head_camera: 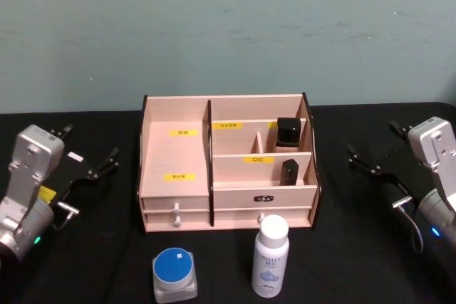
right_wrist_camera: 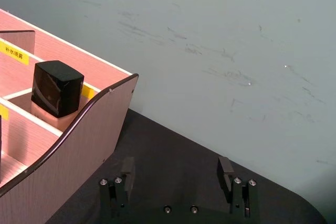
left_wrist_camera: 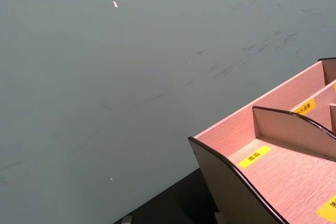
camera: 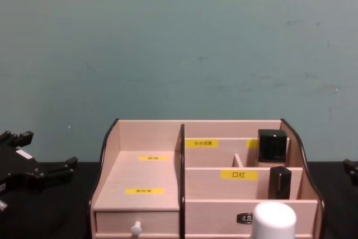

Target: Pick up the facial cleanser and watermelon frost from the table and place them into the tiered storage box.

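Black cloth table [head_camera: 356,247], teal wall behind. White-capped bottle [head_camera: 271,258] stands upright just in front of the tiered storage box [head_camera: 160,154], by its right drawer. Blue-lidded jar [head_camera: 174,274] sits front-left, apart from the bottle. We can't tell which is cleanser, which is frost.

Bottle looks rigid, smooth, light and tippy, so we'd pinch mid-body below the cap. Jar is squat and wide, so we'd take it across the sidewalls.

Left gripper [head_camera: 102,164] and right gripper [right_wrist_camera: 176,170] are both spread and empty, flanking the box. Left bay looks free; right tiers hold black-capped items [head_camera: 288,132]. Watch the dividers and curved side edges.
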